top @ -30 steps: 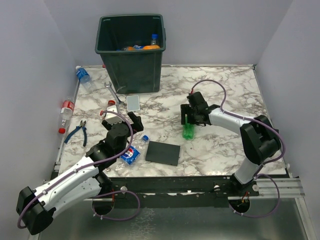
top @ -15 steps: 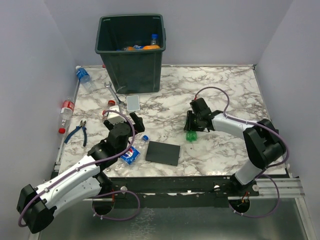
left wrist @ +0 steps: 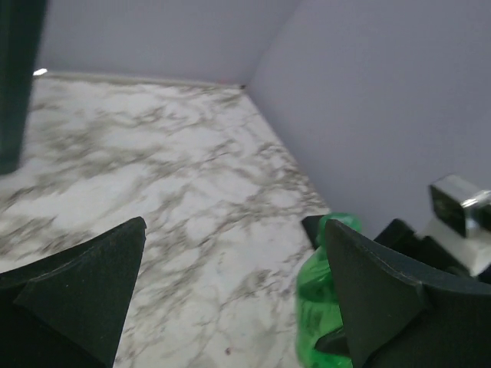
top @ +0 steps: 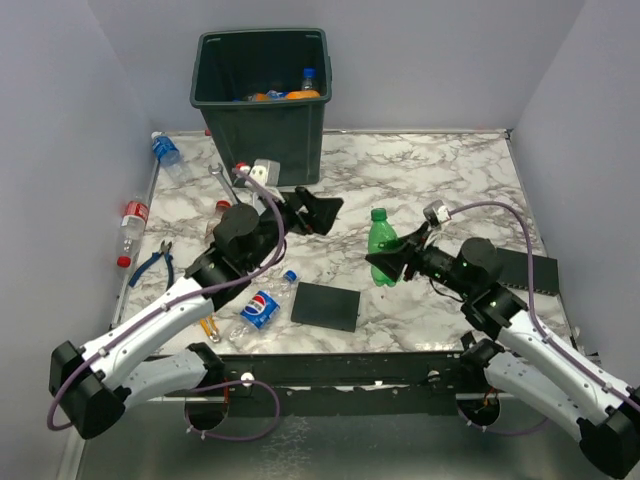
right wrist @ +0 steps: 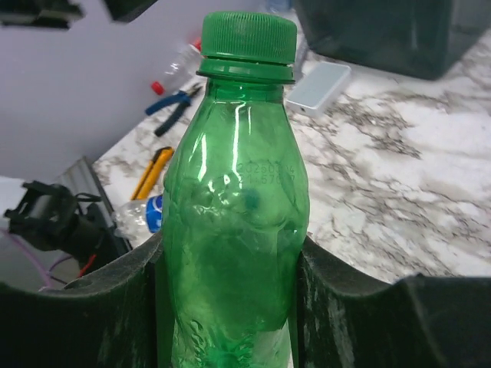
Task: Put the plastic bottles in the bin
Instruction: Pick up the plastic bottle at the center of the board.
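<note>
The right fingers (top: 384, 263) are closed partway on the green bottle (right wrist: 234, 222), one finger pressed to each side of its lower body. The bottle is upright with its green cap on, a little toward 3 o'clock of the centre of the worktop (top: 440, 190). Its base is clear of the marble. The left fingers (top: 322, 213) are spread wide and hold nothing, at 10 o'clock of that bottle, near but apart.

At 7 o'clock of the green bottle lies a black square plate (top: 325, 306). Just beside the plate, at its 9 o'clock, a Pepsi bottle (top: 262, 306) lies on its side. At the worktop's 9 o'clock edge lie a red-label bottle (top: 130, 226) and pliers (top: 155, 263). A blue-label bottle (top: 165, 152) lies toward 10 o'clock. The bin (top: 262, 120) stands at 11 o'clock with several bottles inside.
</note>
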Robot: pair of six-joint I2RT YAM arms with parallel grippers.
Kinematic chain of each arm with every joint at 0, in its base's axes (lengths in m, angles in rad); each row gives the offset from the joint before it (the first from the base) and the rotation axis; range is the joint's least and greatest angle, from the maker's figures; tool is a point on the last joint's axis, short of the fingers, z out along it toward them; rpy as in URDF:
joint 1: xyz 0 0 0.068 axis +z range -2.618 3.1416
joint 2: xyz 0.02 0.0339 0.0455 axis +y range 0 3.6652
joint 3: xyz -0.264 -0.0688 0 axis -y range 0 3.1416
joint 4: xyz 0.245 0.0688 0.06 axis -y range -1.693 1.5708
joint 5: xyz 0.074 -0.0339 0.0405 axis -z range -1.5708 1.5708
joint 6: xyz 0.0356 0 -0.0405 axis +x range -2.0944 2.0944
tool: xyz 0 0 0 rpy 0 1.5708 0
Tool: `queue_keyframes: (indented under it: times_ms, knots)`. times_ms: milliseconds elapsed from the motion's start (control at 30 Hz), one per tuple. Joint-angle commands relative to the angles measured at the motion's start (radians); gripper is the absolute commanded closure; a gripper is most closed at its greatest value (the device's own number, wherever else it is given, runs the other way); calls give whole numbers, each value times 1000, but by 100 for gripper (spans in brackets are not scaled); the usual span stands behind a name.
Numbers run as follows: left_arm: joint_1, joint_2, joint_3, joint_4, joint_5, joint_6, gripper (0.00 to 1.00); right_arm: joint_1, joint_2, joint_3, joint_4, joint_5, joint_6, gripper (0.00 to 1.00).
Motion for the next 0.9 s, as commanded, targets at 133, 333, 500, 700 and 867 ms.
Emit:
queue_keyframes:
  times_ms: [133, 333, 500, 700, 867]
  knots:
    - [7, 282, 242, 285, 648, -159, 1, 6, -213, -129, 168, -112, 54, 74]
    - [-18, 430, 324, 289, 785, -213, 1, 6, -237, -161, 212, -124, 75, 74]
    - [-39, 458, 321, 278, 802, -196, 8, 6, -258, -183, 251, -91, 98, 74]
    - [-85, 472, 327, 216, 781, -128, 33, 6, -217, -159, 229, -109, 83, 74]
    - [-104, 466, 321, 187, 755, -84, 72, 6, -211, -150, 227, -105, 94, 73]
